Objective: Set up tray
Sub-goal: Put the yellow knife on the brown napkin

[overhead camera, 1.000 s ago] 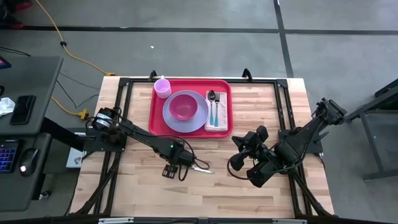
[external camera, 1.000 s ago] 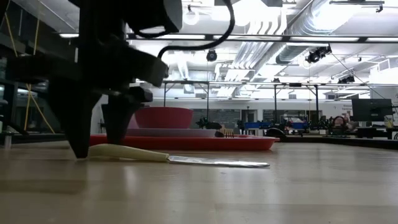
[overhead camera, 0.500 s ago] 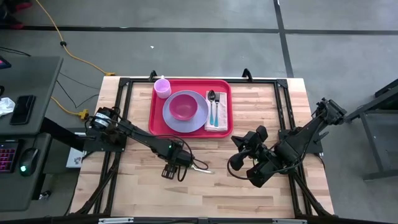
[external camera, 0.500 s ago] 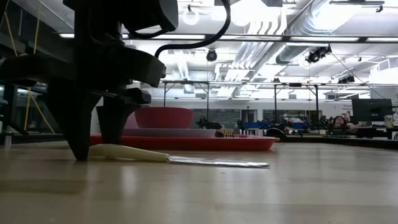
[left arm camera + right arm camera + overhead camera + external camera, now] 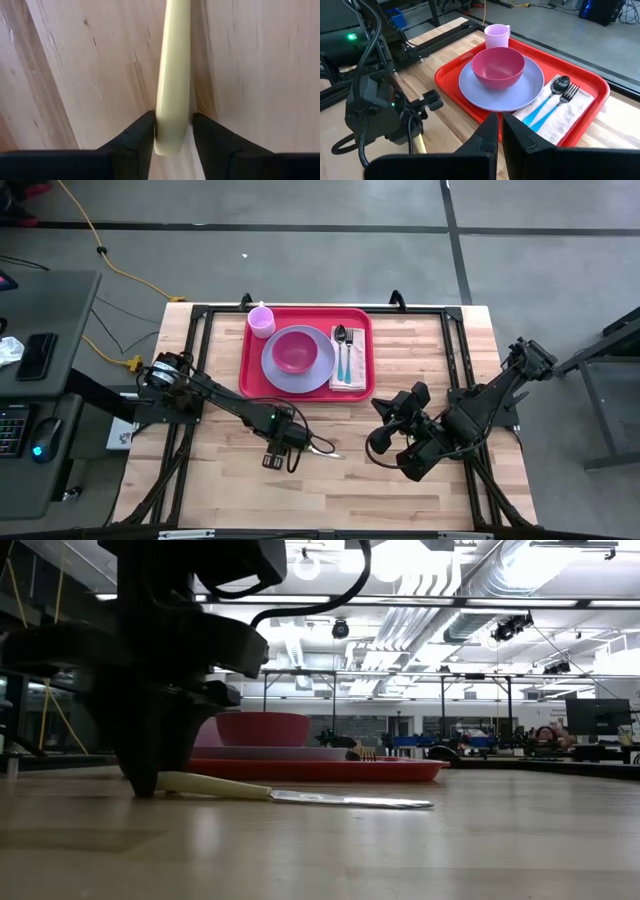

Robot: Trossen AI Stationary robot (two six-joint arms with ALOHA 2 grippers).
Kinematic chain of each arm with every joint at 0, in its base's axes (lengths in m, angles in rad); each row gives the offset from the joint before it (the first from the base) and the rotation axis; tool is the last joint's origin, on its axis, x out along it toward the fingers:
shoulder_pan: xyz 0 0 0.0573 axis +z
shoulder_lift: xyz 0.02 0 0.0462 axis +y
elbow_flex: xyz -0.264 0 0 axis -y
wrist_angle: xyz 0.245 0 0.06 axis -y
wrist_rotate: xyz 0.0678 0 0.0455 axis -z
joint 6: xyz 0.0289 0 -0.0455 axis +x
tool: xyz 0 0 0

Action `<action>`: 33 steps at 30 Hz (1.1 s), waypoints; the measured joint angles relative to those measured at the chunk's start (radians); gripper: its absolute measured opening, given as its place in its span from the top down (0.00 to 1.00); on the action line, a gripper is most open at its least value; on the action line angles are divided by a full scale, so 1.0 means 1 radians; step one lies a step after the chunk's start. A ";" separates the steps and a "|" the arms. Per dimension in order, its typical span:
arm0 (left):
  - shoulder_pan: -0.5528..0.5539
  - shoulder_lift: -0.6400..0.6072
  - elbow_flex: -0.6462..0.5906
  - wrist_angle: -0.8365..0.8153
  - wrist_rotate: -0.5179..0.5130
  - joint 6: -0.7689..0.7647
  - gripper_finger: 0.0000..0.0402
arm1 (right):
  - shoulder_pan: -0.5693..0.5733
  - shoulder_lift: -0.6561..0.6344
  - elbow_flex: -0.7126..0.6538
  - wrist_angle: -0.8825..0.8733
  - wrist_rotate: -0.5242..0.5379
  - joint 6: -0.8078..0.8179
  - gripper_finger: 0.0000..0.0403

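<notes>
Item: knife, lying flat on the table, near the tray's front edge. My left gripper is narrowing on its cream handle, fingers touching at the very end. My right gripper is waiting shut, beside the tray's right corner.

Risk: such an end-grip is likely letting the blade droop or pivot; a thin flat handle may slip out.

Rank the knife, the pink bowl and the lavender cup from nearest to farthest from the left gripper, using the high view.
1. Knife: on the bare table, its cream handle between the left gripper's fingers.
2. Pink bowl: on the plate in the middle of the red tray.
3. Lavender cup: tray's far left corner.
</notes>
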 joint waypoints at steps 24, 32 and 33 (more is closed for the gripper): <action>0.002 0.001 0.003 0.022 0.012 -0.219 0.72 | -0.087 0.000 0.000 -0.084 -0.285 0.031 1.00; 0.002 0.002 0.003 0.028 0.013 -0.362 0.70 | -0.100 0.000 0.000 -0.223 -0.303 0.168 1.00; 0.002 0.002 0.003 0.031 0.013 -0.381 0.70 | -0.097 0.000 0.000 -0.233 -0.309 0.178 1.00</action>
